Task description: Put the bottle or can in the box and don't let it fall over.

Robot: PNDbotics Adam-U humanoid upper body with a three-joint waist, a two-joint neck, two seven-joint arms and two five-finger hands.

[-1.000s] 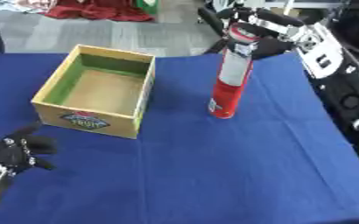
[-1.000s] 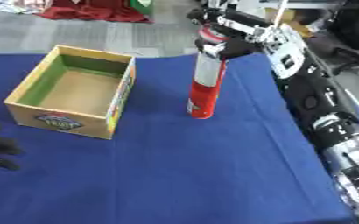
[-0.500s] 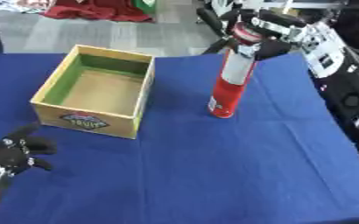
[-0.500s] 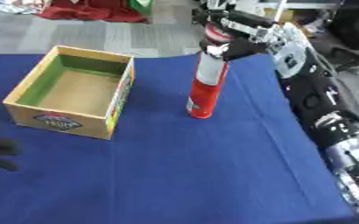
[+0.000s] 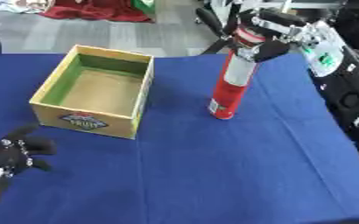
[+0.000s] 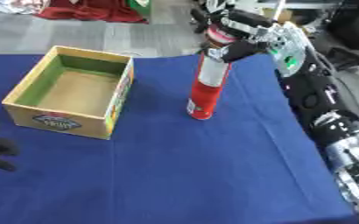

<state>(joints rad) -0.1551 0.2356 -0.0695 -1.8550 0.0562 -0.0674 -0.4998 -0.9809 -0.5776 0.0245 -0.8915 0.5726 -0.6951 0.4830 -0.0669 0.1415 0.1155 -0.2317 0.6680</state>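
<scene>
A tall red and silver can stands on the blue table, leaning a little to the right at its top. My right hand comes in from the upper right and is shut on the can's top end. Left of the can sits an open cardboard box with green inner walls and a label on its front; nothing lies inside it. My left hand rests near the lower left corner, fingers relaxed, holding nothing.
The blue tablecloth covers the whole work surface. My right arm runs along the table's right side. Beyond the far edge is grey floor with red cloth and dark equipment.
The can has stayed in place, and my right hand has moved slightly down. The box and my left hand have stayed put.
</scene>
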